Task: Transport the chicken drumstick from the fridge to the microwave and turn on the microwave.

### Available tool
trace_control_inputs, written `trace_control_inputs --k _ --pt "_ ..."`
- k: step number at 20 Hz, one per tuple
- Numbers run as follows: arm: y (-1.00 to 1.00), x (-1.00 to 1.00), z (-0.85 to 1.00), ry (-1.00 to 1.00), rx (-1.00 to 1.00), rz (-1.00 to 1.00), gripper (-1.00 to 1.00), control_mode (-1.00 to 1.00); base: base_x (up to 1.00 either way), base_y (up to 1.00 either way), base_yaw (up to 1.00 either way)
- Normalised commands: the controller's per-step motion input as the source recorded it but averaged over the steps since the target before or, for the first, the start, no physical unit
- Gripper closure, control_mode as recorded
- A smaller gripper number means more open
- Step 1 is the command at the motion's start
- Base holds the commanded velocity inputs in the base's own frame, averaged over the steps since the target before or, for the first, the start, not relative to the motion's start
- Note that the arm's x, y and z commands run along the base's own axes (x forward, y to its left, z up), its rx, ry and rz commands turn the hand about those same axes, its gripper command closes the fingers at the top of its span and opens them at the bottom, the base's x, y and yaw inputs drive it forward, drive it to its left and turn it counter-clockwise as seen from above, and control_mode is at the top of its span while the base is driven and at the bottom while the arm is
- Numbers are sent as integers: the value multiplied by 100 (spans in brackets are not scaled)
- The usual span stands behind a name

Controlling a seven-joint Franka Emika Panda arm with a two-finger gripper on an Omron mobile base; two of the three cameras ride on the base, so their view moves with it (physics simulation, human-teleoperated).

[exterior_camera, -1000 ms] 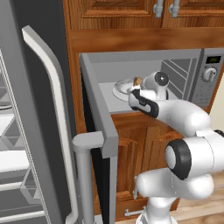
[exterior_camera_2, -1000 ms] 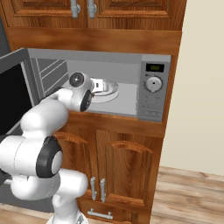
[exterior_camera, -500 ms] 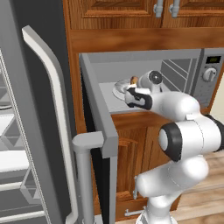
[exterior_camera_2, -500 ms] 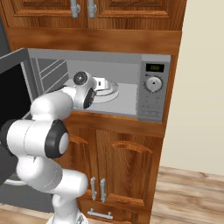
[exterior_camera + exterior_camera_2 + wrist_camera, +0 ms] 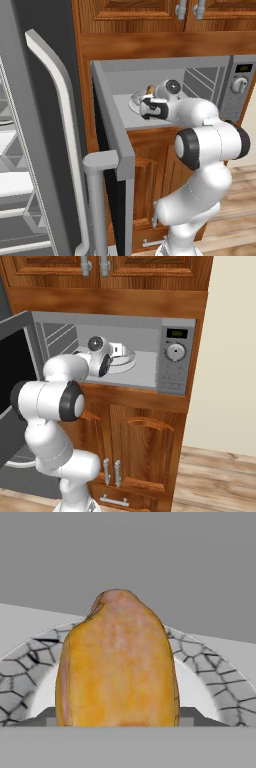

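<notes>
End effector [image 5: 146,106] inside microwave [image 5: 170,361], chicken drumstick [image 5: 117,662] over plate [image 5: 30,662]

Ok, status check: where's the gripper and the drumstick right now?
Gripper inside the open microwave, jaws wide. Drumstick right between the fingers, over the plate; release not confirmed. Microwave door open, nothing in the way.

chicken drumstick [image 5: 117,662]: upright, golden-orange, close ahead | plate [image 5: 210,662]: grey cracked-pattern rim behind it | grey wall beyond
</notes>
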Motion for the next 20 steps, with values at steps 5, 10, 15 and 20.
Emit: trace_control_inputs --k 5,10,15,20 --pt "0 34 -7 0 0 -1 100 -100 0 0 0" --pt "0 29 -10 0 0 -1 100 -100 0 0 0" --pt "2 23 -12 0 0 0 100 -100 0 0 0" --pt "1 20 -14 0 0 0 100 -100 0 0 0"
